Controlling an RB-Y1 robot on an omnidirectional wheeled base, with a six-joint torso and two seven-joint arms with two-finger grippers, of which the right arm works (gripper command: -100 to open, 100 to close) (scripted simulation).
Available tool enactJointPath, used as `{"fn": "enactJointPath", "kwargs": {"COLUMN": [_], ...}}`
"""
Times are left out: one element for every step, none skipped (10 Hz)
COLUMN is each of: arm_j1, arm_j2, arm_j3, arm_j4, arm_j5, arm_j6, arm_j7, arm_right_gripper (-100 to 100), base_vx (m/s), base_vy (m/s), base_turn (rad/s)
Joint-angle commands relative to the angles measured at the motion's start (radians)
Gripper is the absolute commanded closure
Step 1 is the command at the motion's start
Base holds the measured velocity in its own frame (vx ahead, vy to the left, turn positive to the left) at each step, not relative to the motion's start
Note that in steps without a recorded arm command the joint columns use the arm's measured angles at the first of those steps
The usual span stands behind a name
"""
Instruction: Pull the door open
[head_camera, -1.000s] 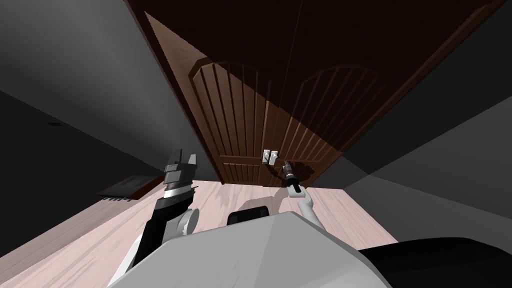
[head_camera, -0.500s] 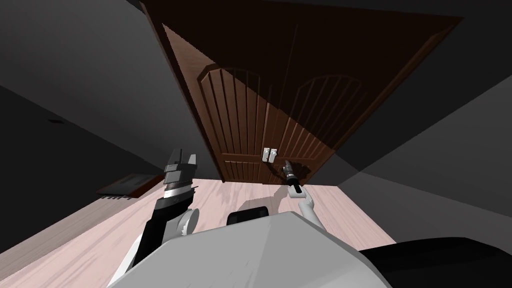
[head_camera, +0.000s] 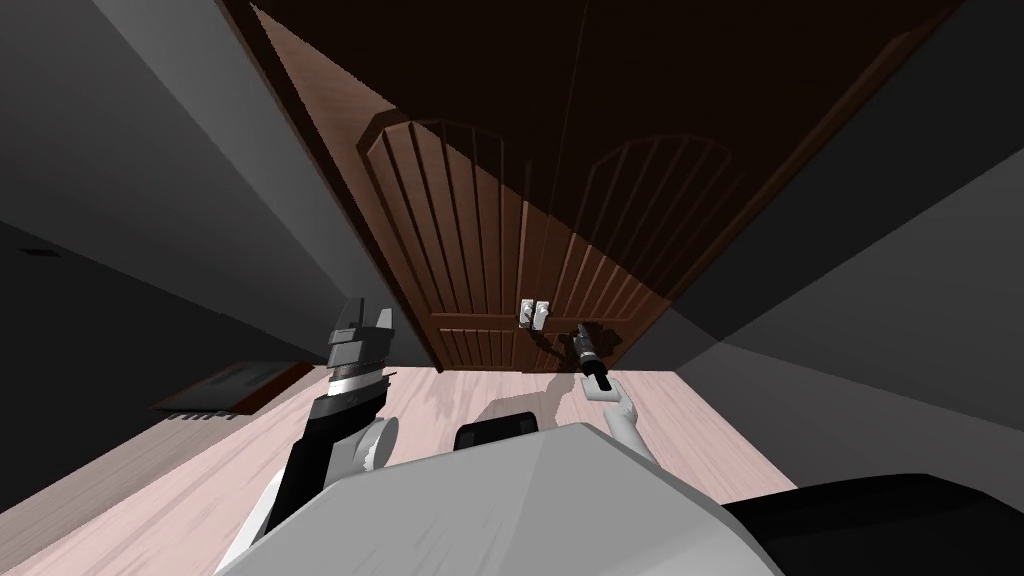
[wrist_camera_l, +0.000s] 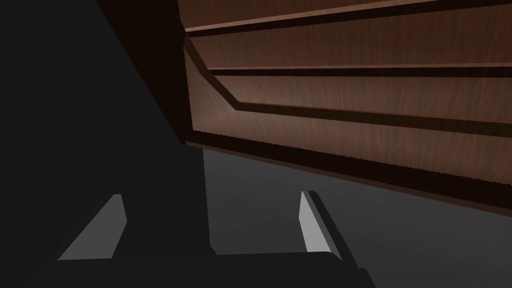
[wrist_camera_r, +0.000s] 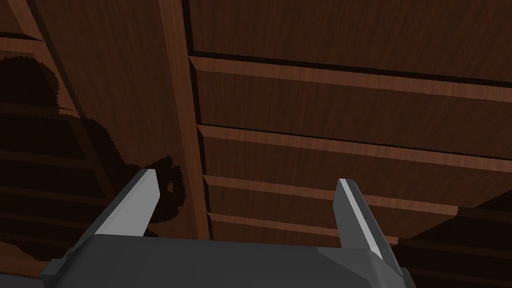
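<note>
A dark brown double door (head_camera: 470, 230) with slatted panels stands ahead, and its two small white handles (head_camera: 535, 313) sit side by side at the middle seam. My right gripper (head_camera: 579, 330) hovers a little to the right of the handles, close to the right leaf. In the right wrist view the right gripper (wrist_camera_r: 247, 207) is open and empty, facing the door's slats (wrist_camera_r: 325, 145). My left gripper (head_camera: 365, 312) is raised at the left, away from the handles. The left wrist view shows this gripper (wrist_camera_l: 212, 225) open, facing a corner of the door's panel (wrist_camera_l: 350, 100).
Grey walls (head_camera: 850, 300) flank the door on both sides. A light wooden floor (head_camera: 200, 470) runs up to the door's foot. A dark flat object (head_camera: 230, 385) lies low by the left wall.
The whole head view has swung and shifted, so I have moved. My right gripper has drifted slightly to the right of the handles. The left arm holds its pose.
</note>
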Motion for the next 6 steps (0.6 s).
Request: {"fn": "enactJointPath", "kwargs": {"arm_j1": [-0.013,-0.021,-0.030,-0.040,-0.051,-0.057], "arm_j2": [0.006,0.012,0.017,0.024,0.032,0.036], "arm_j3": [0.007,0.015,0.023,0.034,0.046,0.052], "arm_j4": [0.005,0.004,0.002,-0.001,-0.004,-0.005], "arm_j5": [0.001,0.002,0.003,0.005,0.007,0.008], "arm_j6": [-0.006,-0.008,-0.010,-0.012,-0.014,-0.015], "arm_j7": [0.003,0.003,0.004,0.004,0.005,0.005], "arm_right_gripper": [-100,-100,-100,-100,-100,-100], "base_vx": [0.172,0.163,0.172,0.168,0.192,0.171], "base_vy": [-0.021,0.010,0.052,0.051,0.069,0.073], "base_turn": [0.087,0.095,0.109,0.128,0.121,0.093]}}
